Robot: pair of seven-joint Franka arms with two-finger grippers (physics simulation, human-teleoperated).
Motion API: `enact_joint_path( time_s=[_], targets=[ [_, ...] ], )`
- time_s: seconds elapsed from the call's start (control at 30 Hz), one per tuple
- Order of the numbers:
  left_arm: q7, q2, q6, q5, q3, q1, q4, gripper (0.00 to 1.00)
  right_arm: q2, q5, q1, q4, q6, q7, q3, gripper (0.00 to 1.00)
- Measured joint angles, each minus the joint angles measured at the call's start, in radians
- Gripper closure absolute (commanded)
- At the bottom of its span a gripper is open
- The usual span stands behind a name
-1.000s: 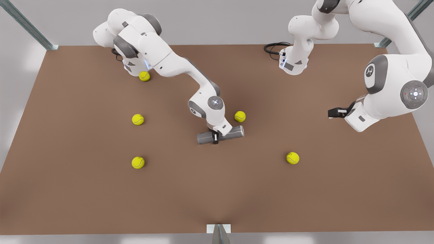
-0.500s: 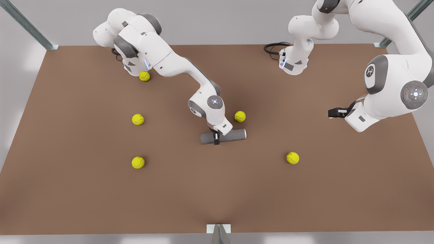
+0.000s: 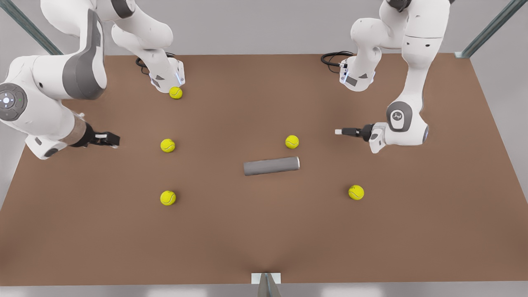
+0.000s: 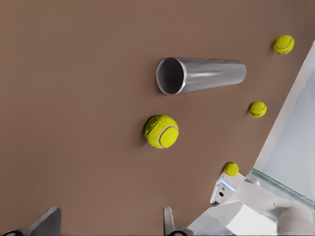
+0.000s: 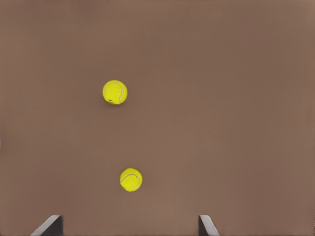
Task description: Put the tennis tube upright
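Here we see the plain grey metallic tennis tube (image 3: 271,165) lying on its side on the brown table (image 3: 264,243), near the middle and touched by neither gripper. A yellow tennis ball (image 3: 292,142) sits just beside its end on the front view's right. In the left wrist view that end is hollow. The left gripper (image 3: 339,131) hovers at the front view's right, pointing toward the ball and well apart from the tube, fingers (image 4: 168,223) spread wide and holding nothing. The right gripper (image 3: 113,140) waits at the front view's left, likewise spread, near another yellow ball (image 3: 168,145).
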Motion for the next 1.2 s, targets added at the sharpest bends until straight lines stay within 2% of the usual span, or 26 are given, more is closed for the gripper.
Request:
enact_joint_path(
  time_s=[0.07,0.2,0.4,0.57,0.83,1.2],
  targets=[
    [0.153,0.056,0.074,-0.126,-0.071,0.003,-0.005,0.0,0.0,-0.002,-0.051,0.015,0.012,-0.002,0.005,0.0],
    [0.274,0.149,0.191,-0.418,-0.203,-0.001,-0.009,0.0,0.001,-0.002,-0.046,0.021,0.037,0.004,0.005,0.0],
    [0.282,0.256,0.192,-0.698,-0.21,-0.005,0.082,0.0,0.002,0.016,-0.037,0.023,0.058,-0.003,0.01,0.0],
    [0.329,0.358,0.191,-0.757,-0.251,-0.002,0.206,0.0,-0.003,0.022,-0.037,0.026,0.058,-0.007,0.01,0.0],
    [0.329,0.396,0.194,-0.777,-0.301,-0.002,0.212,0.0,0.0,0.027,-0.031,0.024,0.061,-0.007,0.011,0.0],
    [0.327,0.469,0.193,-0.778,-0.338,-0.021,0.318,0.0,0.002,0.026,-0.022,0.021,0.061,-0.007,0.018,0.0]
  ],
)
